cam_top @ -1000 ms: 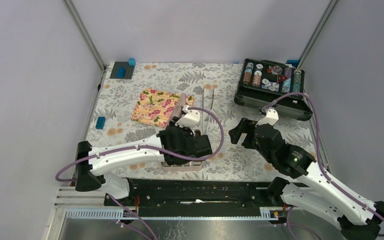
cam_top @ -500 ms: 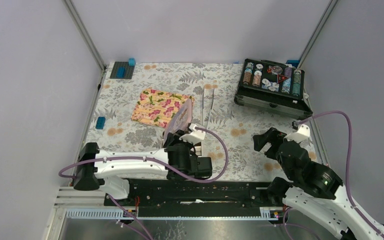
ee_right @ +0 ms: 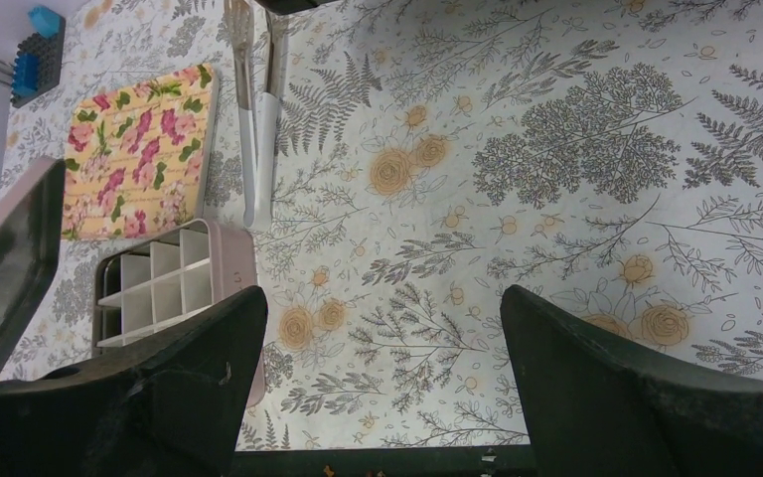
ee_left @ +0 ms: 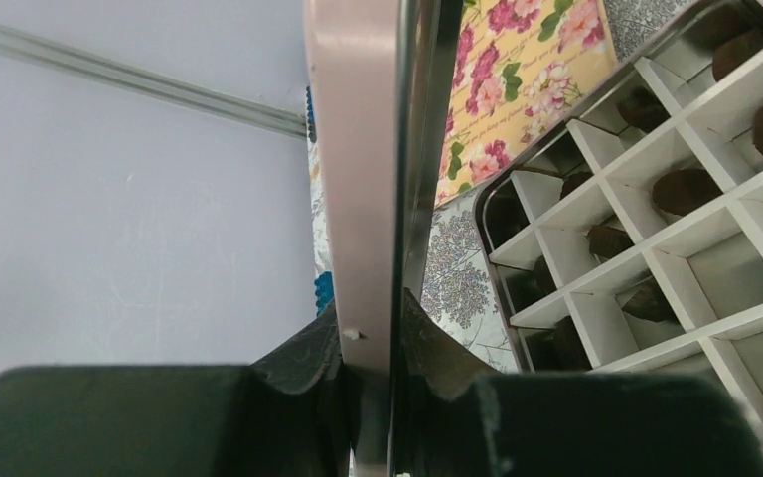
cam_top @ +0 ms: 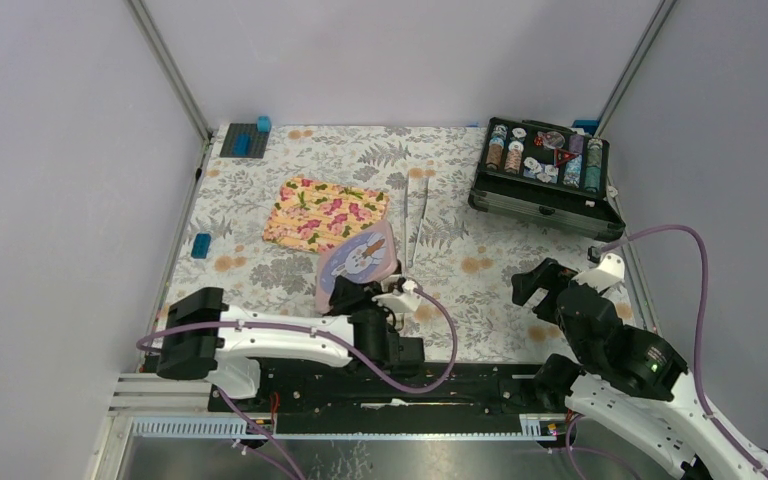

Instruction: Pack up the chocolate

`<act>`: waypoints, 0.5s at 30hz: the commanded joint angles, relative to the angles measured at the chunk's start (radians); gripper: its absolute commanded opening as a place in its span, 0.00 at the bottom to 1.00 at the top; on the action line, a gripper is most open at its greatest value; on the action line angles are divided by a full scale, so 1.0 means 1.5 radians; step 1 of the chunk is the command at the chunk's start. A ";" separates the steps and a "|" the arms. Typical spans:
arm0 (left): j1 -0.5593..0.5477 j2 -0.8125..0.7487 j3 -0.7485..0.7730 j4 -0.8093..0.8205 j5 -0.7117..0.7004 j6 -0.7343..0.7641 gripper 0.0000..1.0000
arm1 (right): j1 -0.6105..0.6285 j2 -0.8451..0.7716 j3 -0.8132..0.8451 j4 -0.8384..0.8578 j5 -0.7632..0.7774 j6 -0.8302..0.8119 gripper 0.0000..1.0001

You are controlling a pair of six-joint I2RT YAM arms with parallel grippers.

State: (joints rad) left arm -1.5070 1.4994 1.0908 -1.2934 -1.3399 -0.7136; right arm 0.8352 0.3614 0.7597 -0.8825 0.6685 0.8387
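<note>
While the left gripper (ee_left: 373, 333) is clamped tight on the edge of a pink lid (ee_left: 358, 149), the lid stands tilted up above the near edge of the bench (cam_top: 460, 150), about midway along it, and its printed face, which looks like a rabbit, is turned towards the top camera. In the left wrist view the lid is seen edge-on, rising straight out of the closed jaws. Just to its right lies the pink box (ee_left: 502, 288) with its white grid of cells, and the chocolate (ee_left: 686, 189) sits inside it: dark brown pieces, one to a cell, in several of the cells that can be seen. Whether the lid is joined to the box cannot be told. The box lies just on the near side of a yellow floral mat (cam_top: 325, 212), and a fork and a knife lie beside that mat's right edge. The right gripper (ee_right: 382, 298) hangs over the right part of the bench near its near edge, jaws spread wide and holding nothing, well apart from the box. A black case of poker chips (cam_top: 545, 165) stands open at the far right corner.
</note>
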 commanded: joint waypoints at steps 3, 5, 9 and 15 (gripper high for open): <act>-0.019 0.060 -0.007 0.038 -0.036 0.037 0.00 | 0.004 0.011 0.003 0.023 0.005 0.015 0.95; -0.022 0.082 -0.012 0.038 -0.035 0.026 0.00 | 0.003 0.013 0.005 0.023 0.003 0.014 0.94; -0.022 0.138 0.015 -0.046 -0.044 -0.081 0.00 | 0.003 0.004 0.010 0.023 0.001 0.014 0.94; -0.026 0.186 0.043 -0.108 -0.041 -0.156 0.00 | 0.004 -0.002 0.012 0.017 -0.005 0.019 0.95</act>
State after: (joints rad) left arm -1.5379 1.7676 1.1057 -1.3678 -1.3472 -0.8440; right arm 0.8352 0.3637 0.7593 -0.8783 0.6605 0.8402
